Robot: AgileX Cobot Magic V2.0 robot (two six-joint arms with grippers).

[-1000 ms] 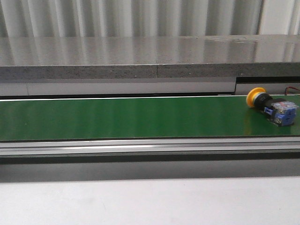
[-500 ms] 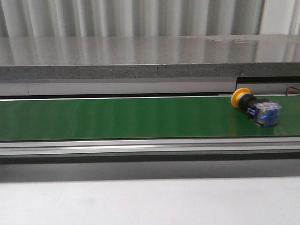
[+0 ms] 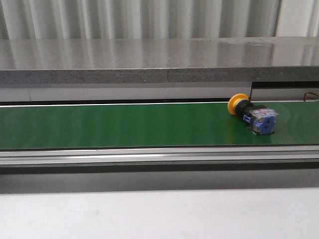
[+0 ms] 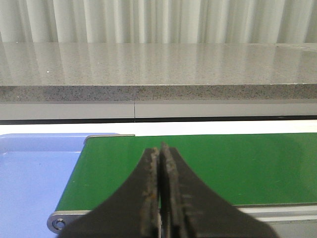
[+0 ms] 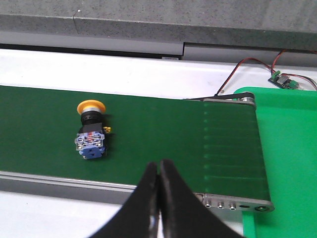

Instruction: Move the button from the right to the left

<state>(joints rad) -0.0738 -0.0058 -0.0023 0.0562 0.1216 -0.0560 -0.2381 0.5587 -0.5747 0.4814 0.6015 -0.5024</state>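
Note:
The button (image 3: 252, 116) lies on its side on the green conveyor belt (image 3: 124, 124) toward the right end, its yellow-orange head pointing back left and its blue-and-clear block toward the front. It also shows in the right wrist view (image 5: 90, 131). My right gripper (image 5: 158, 168) is shut and empty, near the belt's front edge, apart from the button. My left gripper (image 4: 160, 151) is shut and empty over the belt's left end (image 4: 198, 168). Neither gripper shows in the front view.
A blue tray (image 4: 29, 183) lies past the belt's left end and a green tray (image 5: 292, 163) past its right end. A grey stone ledge (image 3: 149, 62) runs behind the belt. A small circuit board with red wires (image 5: 282, 79) lies behind the green tray.
The button has travelled left along the belt, keeping the same pose. No gripper shows in the earlier frames.

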